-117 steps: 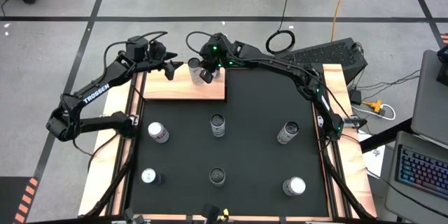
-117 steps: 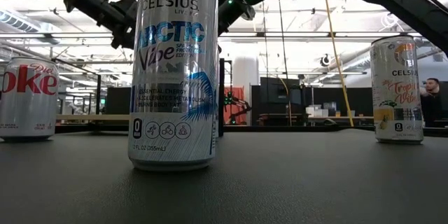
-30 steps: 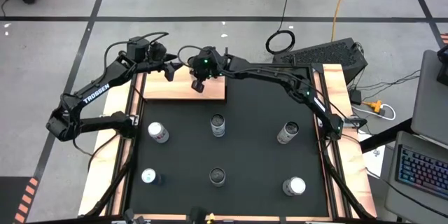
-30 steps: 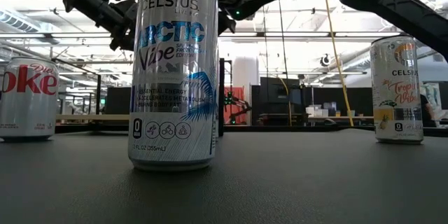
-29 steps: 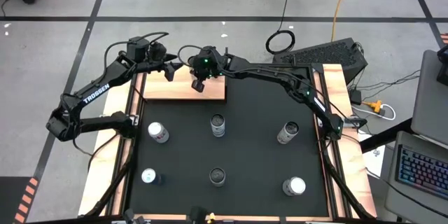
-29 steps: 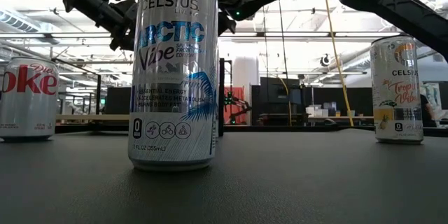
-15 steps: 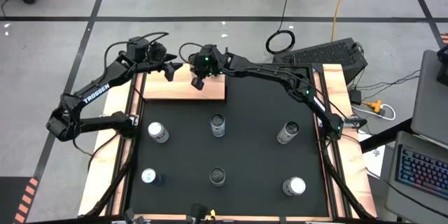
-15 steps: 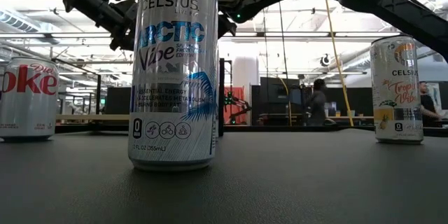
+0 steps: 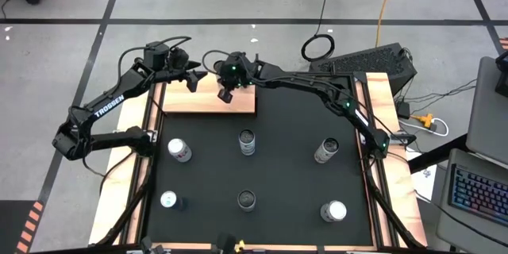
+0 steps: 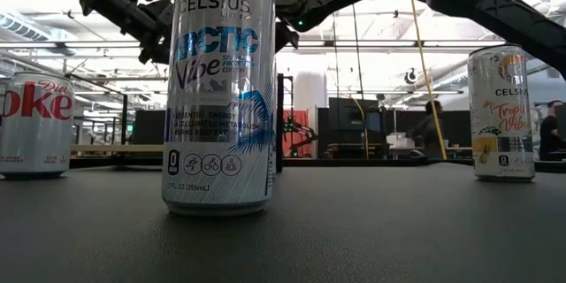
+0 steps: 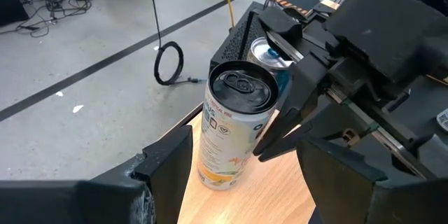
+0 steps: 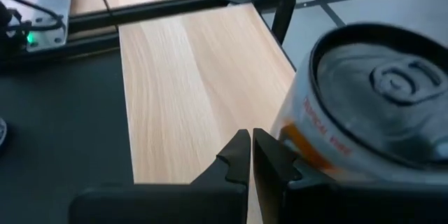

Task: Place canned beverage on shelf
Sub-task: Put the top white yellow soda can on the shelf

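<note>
Only the left wrist view shows two upright cans on the light-wood shelf board [image 11: 245,199]: a white-and-orange aluminium can [image 11: 229,129] beside the right gripper's closed jaws, and a blue-topped can [image 11: 269,56] behind it. From above, the shelf [image 9: 208,100] lies at eleven o'clock on the black counter mat [image 9: 278,151], and the right gripper [image 9: 225,94], jaws pressed together, hides those cans. Six more cans stand at six o'clock.

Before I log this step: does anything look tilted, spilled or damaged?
Nothing stands out. The Tropical Vibe can stands upright on the shelf, with the shut right claw beside it; no spill or dent shows.
</note>
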### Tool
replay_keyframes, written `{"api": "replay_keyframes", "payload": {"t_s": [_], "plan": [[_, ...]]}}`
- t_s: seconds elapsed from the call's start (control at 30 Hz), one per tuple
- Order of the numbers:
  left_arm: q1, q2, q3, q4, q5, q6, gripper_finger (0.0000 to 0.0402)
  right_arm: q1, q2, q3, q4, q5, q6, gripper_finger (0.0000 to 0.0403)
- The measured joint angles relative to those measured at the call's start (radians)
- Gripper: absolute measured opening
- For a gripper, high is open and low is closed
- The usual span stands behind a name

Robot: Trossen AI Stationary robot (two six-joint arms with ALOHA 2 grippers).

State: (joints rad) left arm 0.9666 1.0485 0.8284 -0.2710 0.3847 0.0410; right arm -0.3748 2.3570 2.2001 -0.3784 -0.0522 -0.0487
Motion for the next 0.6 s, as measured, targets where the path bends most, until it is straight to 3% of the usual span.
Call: {"api": "replay_keyframes", "payload": {"t_s": [0.6], "plan": [[0.0,0.0,0.0,-0.001,0.0,0.0,0.0261,0.012,-0.02,-0.001,-0.096,0.076,-0.016,0.0]]}}
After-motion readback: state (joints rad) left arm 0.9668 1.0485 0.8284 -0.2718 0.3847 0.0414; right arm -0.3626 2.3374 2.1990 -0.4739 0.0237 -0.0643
